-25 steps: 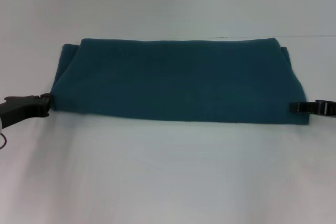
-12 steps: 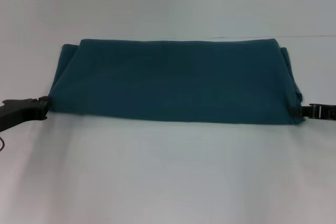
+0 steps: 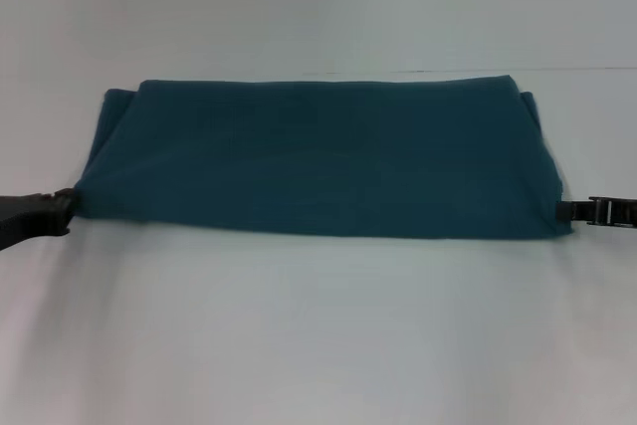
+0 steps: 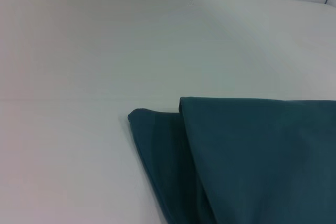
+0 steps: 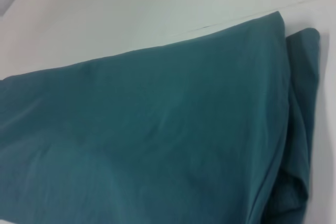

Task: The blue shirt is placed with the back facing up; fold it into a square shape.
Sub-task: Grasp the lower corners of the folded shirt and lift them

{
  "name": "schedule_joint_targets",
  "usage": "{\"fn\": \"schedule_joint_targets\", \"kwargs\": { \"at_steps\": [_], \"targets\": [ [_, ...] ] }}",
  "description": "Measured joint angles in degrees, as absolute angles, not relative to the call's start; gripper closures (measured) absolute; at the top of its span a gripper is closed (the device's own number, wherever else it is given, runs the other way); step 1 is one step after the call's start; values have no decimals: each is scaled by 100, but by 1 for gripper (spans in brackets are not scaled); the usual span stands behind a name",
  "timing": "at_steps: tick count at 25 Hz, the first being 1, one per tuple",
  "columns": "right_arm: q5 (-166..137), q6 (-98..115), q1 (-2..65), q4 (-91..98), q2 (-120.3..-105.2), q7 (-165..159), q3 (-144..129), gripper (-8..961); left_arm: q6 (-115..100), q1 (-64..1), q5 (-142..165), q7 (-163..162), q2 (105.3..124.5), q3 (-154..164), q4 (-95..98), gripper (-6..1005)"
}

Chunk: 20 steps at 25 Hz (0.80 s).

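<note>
The blue shirt (image 3: 318,156) lies folded mid-counter (image 3: 318,345); left gripper (image 3: 62,212) and right gripper (image 3: 569,211) each pinch 1 near corner.

A: The left gripper (image 3: 62,210) is cut off at the frame's left edge, tips buried in the blue shirt (image 3: 318,156).

B: Same on the right: the right gripper (image 3: 567,211) runs off frame, fingers too small to read.

A: And both wrist views crop the shirt.

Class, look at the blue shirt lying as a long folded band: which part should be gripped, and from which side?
Probably the blue shirt is best gripped at its two near corners, each approached from its own end. The left pincer and right pincer already sit there, where the layered edges lie reachable.
</note>
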State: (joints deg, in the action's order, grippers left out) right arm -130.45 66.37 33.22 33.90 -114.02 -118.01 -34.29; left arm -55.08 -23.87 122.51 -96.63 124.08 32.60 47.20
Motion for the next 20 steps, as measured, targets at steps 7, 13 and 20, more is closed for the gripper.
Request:
{"fn": "schedule_joint_targets", "kwargs": {
  "at_steps": [7, 13, 20],
  "targets": [
    [-13028, 6885, 3310, 3393, -11412, -11655, -3395, 944, -5808, -2071, 12233, -9729, 12428, 3228, 5045, 919],
    [-13024, 6917, 3245, 3401, -11417, -11654, -3357, 936, -5862, -2009, 12245, -9733, 12428, 3159, 5069, 910],
    [-13023, 6938, 3100, 3402, -11402, -11654, -3254, 925, -5865, -2004, 12251, -9718, 12413, 3097, 5078, 901]
  ]
}}
